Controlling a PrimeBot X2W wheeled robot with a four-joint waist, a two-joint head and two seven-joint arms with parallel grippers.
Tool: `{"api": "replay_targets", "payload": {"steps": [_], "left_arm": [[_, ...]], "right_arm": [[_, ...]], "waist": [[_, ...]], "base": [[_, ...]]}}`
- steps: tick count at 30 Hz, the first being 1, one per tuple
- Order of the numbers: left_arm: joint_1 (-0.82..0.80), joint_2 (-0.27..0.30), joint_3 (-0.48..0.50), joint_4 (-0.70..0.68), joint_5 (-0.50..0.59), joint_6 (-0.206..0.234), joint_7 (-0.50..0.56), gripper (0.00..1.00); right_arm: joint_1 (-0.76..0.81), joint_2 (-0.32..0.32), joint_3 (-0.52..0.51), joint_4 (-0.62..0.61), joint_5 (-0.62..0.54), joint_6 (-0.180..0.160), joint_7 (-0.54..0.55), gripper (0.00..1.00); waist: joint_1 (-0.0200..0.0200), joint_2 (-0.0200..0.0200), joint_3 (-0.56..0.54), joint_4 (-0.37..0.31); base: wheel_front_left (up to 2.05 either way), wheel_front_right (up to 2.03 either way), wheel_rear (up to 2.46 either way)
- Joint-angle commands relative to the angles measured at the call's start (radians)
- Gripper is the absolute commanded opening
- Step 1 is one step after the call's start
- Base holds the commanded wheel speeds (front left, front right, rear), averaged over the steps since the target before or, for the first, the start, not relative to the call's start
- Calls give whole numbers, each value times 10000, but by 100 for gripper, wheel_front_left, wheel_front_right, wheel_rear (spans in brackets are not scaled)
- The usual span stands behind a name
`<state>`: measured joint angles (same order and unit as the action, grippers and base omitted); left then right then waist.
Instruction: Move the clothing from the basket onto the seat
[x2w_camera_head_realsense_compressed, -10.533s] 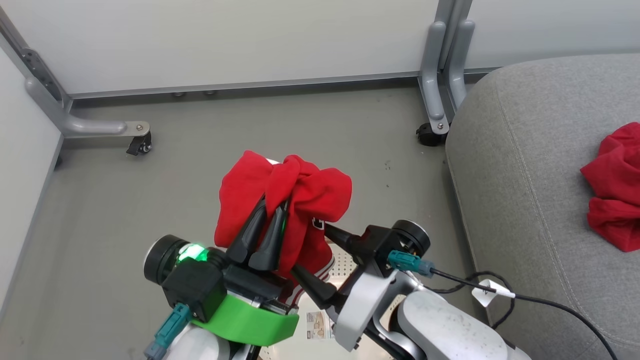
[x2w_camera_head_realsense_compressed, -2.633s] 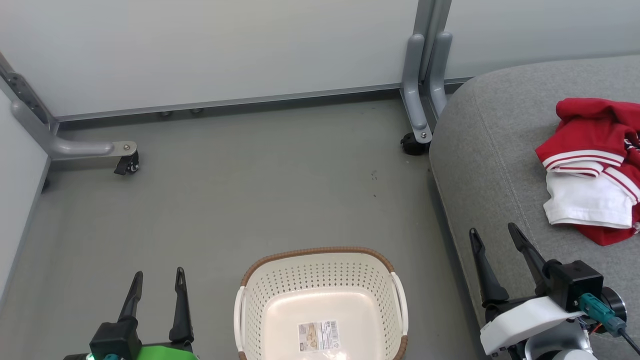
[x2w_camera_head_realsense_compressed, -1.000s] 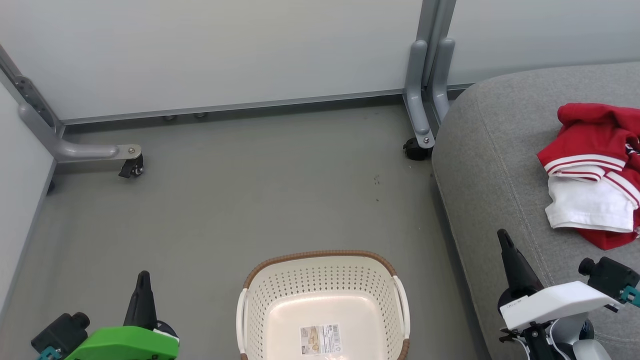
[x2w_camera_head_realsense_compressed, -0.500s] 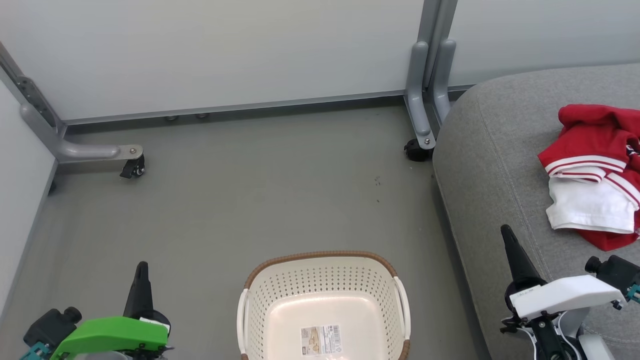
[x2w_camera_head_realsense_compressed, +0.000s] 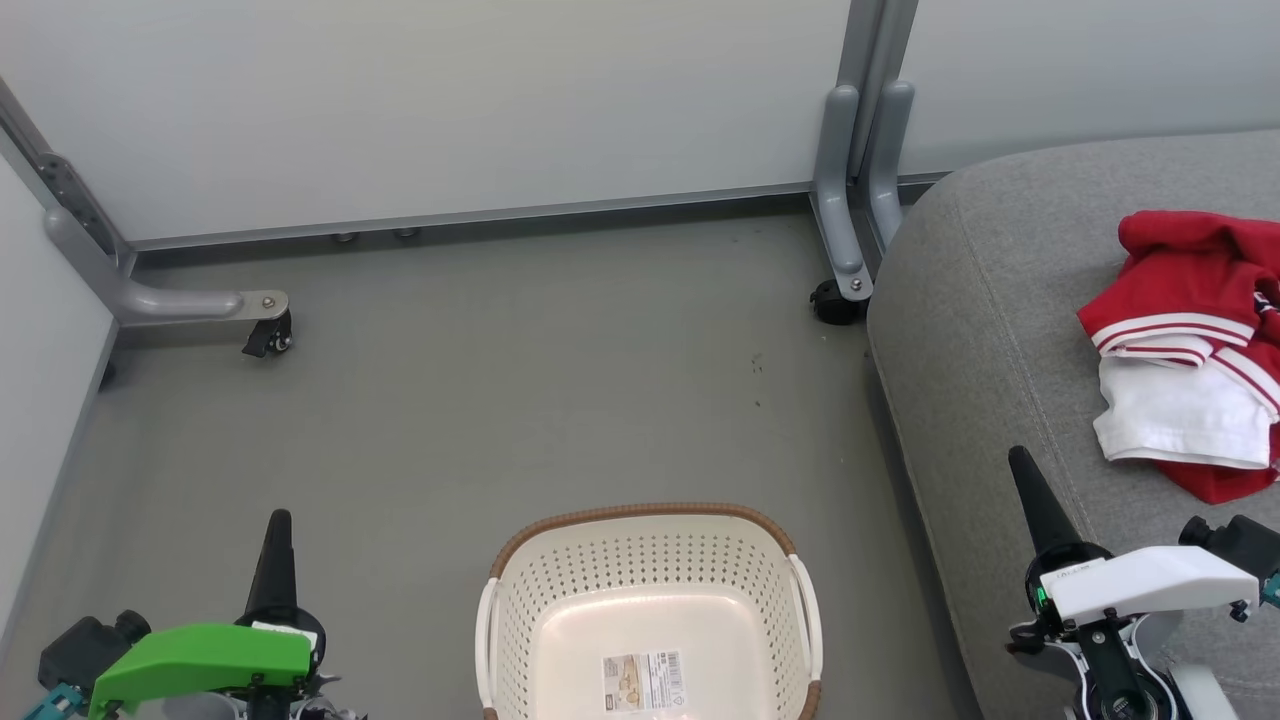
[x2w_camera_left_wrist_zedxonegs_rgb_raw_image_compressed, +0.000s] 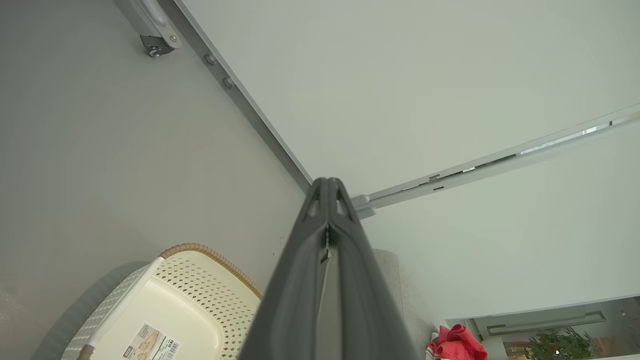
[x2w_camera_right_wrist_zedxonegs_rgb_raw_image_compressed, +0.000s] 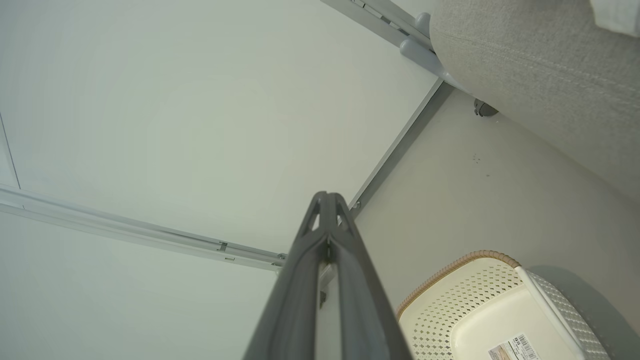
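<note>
The cream perforated basket (x2w_camera_head_realsense_compressed: 648, 578) with a brown woven rim stands on the floor at the bottom centre, holding just its paper label (x2w_camera_head_realsense_compressed: 642, 681). Red clothing with white striped trim and a white piece (x2w_camera_head_realsense_compressed: 1190, 350) lies bunched on the grey seat (x2w_camera_head_realsense_compressed: 990, 320) at the right. My left gripper (x2w_camera_head_realsense_compressed: 277, 530) is at the lower left, left of the basket, shut with nothing in it. My right gripper (x2w_camera_head_realsense_compressed: 1024, 470) is at the lower right over the seat's front edge, shut and empty too. The wrist views show each pair of fingers (x2w_camera_left_wrist_zedxonegs_rgb_raw_image_compressed: 327, 187) (x2w_camera_right_wrist_zedxonegs_rgb_raw_image_compressed: 327, 200) pressed together, with the basket (x2w_camera_left_wrist_zedxonegs_rgb_raw_image_compressed: 165, 295) (x2w_camera_right_wrist_zedxonegs_rgb_raw_image_compressed: 490, 305) below.
Pale partition panels stand behind the grey floor (x2w_camera_head_realsense_compressed: 500, 380). Their grey metal feet carry castors at the left (x2w_camera_head_realsense_compressed: 265, 335) and beside the seat's far corner (x2w_camera_head_realsense_compressed: 832, 298). A wall panel runs along the left edge.
Both grippers, open 2.6 s ago, have rolled on edge and shut with nothing in them. The clothing held over the basket 10.5 s ago lies on the seat.
</note>
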<state>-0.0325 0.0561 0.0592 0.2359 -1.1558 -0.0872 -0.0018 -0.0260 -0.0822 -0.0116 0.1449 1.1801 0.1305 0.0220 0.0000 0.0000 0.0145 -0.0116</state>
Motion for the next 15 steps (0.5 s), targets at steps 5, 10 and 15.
{"api": "replay_targets", "payload": {"steps": [5, 10, 15], "left_arm": [[-318, 24, 111, -23, -685, -110, 162, 0], [-371, 14, 172, -8, -1152, -142, 280, 0], [-435, 6, 225, 7, -1569, -194, 390, 0]], "right_arm": [[-289, -67, -97, 83, 691, 3, 85, 0], [-336, -63, -157, 196, 1174, 3, 129, 0], [-417, -58, -213, 292, 1618, 3, 201, 0]], "waist": [[0, 0, -11, 12], [0, 0, -21, 22], [0, 0, -31, 32]], "base": [[0, 0, 0], [0, 0, 0], [0, 0, 0]]}}
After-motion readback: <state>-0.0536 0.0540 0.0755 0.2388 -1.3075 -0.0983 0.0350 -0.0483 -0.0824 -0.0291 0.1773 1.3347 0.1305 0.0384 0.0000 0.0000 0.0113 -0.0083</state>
